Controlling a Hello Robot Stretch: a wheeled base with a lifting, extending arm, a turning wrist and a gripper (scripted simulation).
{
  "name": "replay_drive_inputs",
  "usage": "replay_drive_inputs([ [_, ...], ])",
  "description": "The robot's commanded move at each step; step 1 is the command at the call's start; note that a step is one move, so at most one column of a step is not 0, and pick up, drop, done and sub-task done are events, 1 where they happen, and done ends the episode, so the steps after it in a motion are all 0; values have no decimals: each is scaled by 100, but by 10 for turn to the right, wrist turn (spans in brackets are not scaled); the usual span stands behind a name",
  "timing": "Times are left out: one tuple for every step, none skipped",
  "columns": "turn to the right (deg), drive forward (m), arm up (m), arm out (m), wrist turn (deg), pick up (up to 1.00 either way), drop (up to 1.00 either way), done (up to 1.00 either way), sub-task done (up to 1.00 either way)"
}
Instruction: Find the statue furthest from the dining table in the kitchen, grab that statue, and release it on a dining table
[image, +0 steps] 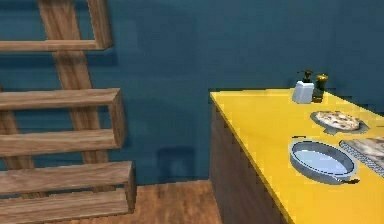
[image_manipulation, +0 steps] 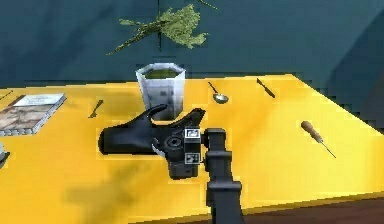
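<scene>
Over a yellow tabletop (image_manipulation: 260, 130), the robot's arm (image_manipulation: 222, 190) reaches up from the arm side view's bottom edge. Its hand (image_manipulation: 125, 140) points toward that view's left, with the fingers low above the surface. Just behind the hand stands a white pot (image_manipulation: 160, 85) with a leafy plant, so whether the hand holds anything cannot be told. The dark mass at its far end could be fingers alone or fingers with the statue among them, and no shape there can be named a statue with confidence. The coming move turns on this: if the statue is at the hand's far end, it lies along the line of the fingers, over a bare patch between the pot and a book (image_manipulation: 30, 112) near the view's left edge, and a release would probably set it there. A spoon (image_manipulation: 218, 95) lies beyond the arm and a wooden-handled tool (image_manipulation: 320, 138) well apart toward the right, neither in the way. At the forward view's right, a like-coloured tabletop (image: 250, 125) carries a round pan (image: 322, 160), suggesting this is the task's dining table.
</scene>
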Motion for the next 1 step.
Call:
replay_drive_inputs([
  [0,0,0,0,0,100,0,0,0],
])
